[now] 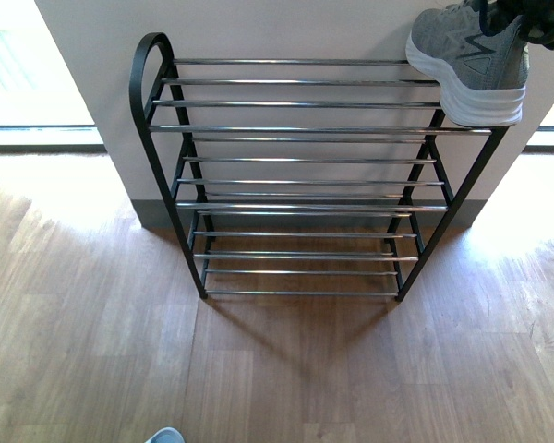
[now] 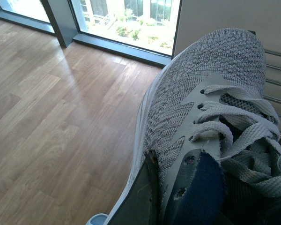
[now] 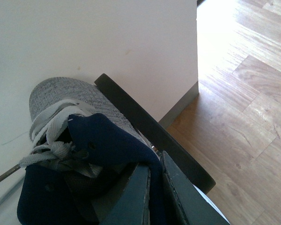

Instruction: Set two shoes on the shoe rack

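While your right gripper (image 3: pixel 155 187) pinches the grey sneaker (image 1: pixel 471 65) by its navy collar, at two o'clock over the shoe rack (image 1: pixel 295 129), your left gripper (image 2: pixel 171 204) seems clamped on a second sneaker (image 2: pixel 201 93) likewise; both probably light, soft knit, firmest at collar and sole

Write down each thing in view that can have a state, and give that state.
shoe rack, upright against wall
left tool, shut on left-held sneaker, above floor
right tool, shut on right-held sneaker, at rack's top tier
pale blue sandal, on floor, only its tip shows
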{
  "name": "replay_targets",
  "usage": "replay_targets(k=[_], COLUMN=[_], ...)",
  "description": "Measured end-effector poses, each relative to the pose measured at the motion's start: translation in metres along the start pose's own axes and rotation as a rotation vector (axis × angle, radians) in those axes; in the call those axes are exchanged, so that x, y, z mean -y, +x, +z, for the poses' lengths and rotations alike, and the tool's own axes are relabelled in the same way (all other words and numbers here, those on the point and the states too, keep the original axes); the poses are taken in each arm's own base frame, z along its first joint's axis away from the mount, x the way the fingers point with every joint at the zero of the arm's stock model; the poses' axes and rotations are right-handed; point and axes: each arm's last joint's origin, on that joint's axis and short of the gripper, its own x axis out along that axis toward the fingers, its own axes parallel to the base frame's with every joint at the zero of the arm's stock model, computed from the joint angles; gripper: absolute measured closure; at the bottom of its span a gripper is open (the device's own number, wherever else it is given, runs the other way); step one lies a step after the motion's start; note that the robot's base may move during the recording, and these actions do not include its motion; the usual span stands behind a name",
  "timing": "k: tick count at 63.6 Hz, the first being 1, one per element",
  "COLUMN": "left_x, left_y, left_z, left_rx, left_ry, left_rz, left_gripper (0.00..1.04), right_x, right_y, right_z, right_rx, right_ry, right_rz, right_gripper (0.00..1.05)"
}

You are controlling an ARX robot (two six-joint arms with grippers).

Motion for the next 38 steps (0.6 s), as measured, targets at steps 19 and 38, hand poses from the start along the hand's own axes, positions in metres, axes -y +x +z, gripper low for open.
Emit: replay_targets(k=[19,38], left_x=[0.000,0.000], left_y=[0.000,0.000], left_z=[0.000,0.000], left_rx=[0.000,0.000], left_ry=[0.000,0.000], left_rz=[0.000,0.000], left_gripper=[1.03,1.03], right_x=[-0.004,-0.010], right_y=[0.005,0.001], right_z=[-0.001,-0.006], right_rx=[0.084,0.070], right_ry=[-0.096,-0.136], right_rz=[0.029,0.063], right_gripper=[1.01,0.72])
